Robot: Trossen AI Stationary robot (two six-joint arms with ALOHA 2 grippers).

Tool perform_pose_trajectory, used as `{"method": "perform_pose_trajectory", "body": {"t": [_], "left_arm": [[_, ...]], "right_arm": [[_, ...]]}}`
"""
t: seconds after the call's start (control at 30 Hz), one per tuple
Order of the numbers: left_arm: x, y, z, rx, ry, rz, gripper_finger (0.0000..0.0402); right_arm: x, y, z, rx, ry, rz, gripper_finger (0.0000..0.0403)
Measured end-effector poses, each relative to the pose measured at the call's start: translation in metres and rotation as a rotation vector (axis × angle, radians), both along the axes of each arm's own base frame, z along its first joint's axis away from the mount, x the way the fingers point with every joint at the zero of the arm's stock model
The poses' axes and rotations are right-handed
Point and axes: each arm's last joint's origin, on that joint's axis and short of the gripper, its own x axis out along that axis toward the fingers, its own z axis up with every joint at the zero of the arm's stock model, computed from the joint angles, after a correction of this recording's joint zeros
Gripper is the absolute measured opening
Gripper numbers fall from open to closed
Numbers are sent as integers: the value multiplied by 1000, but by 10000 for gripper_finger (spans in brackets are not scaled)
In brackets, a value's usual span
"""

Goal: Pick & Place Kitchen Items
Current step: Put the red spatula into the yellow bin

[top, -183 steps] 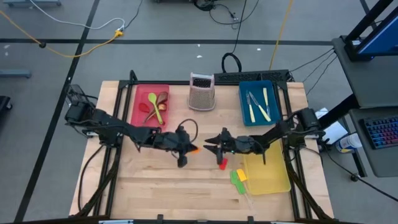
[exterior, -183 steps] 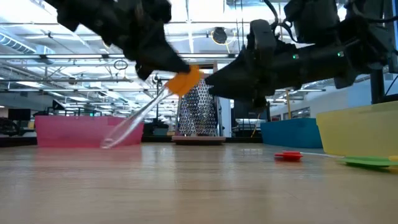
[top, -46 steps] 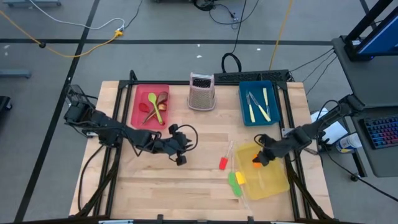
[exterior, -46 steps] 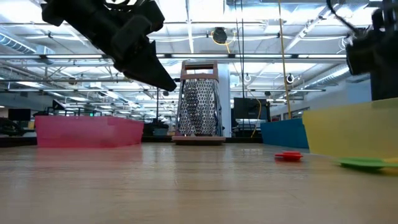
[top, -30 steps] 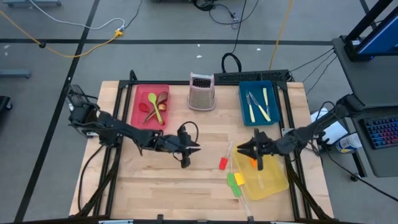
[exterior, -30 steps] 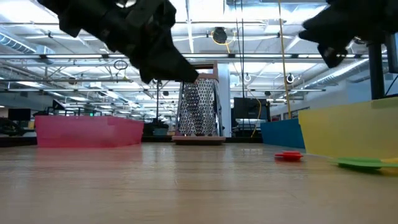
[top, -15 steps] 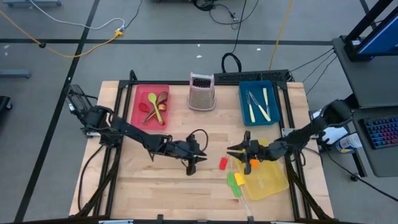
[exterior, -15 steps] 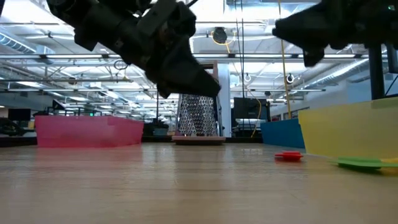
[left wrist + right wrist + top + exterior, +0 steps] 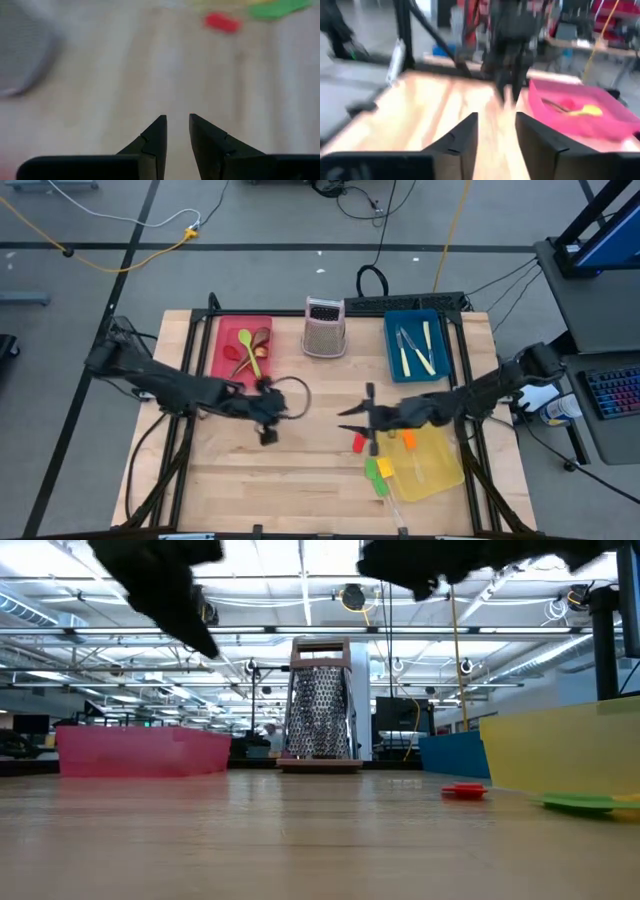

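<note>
My left gripper (image 9: 281, 412) hovers over the table's middle left, slightly open and empty (image 9: 177, 120). My right gripper (image 9: 346, 412) hovers over the table's middle, open and empty (image 9: 496, 120), almost over a red-headed spatula (image 9: 358, 442) that lies flat on the wood. Green-headed (image 9: 377, 472) and yellow-headed (image 9: 386, 464) spatulas lie by the yellow tray's left edge. An orange-headed spatula (image 9: 408, 440) lies in the yellow tray (image 9: 445, 470). Spoons (image 9: 246, 350) lie in the red tray, and knives (image 9: 412, 350) in the blue tray.
An upright metal grater (image 9: 324, 327) stands at the far middle between the red tray (image 9: 222, 330) and the blue tray (image 9: 392, 330). Bare wood lies toward the near edge (image 9: 290, 480). Cables run on the floor beyond the table.
My right gripper has gone from above the yellow tray toward the table's left, to the middle. My left gripper first reached toward the red spatula, then drew back toward the left edge. The orange spatula has gone from my left gripper into the yellow tray.
</note>
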Motion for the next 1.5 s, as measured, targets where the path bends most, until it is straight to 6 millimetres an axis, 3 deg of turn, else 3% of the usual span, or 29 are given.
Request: {"method": "perform_pose_trajectory", "body": {"t": [0.17, 0.3, 0.47, 0.57, 0.8, 0.93, 1.2, 1.5], "left_arm": [[-49, 9, 34, 150, -30, 95, 88], [-78, 19, 51, 183, -79, 185, 88], [-99, 28, 59, 201, -105, 292, 88], [-104, 31, 58, 215, -93, 335, 88], [-104, 35, 57, 263, -102, 416, 88], [-103, 39, 57, 277, -109, 448, 88], [-103, 42, 57, 281, -104, 463, 88], [-104, 42, 57, 289, -94, 457, 88]], "right_arm": [[27, -3, 16, -118, 268, 5, 183], [37, -9, 7, -168, 510, 28, 214], [38, -10, -17, -131, 776, 101, 228], [31, -7, -31, -130, 928, 166, 225], [38, 14, -68, -141, 1022, 298, 228], [41, 15, -88, -189, 1088, 325, 227], [45, 7, -94, -336, 1072, 328, 209], [49, -11, -95, -276, 1092, 280, 103]]}}
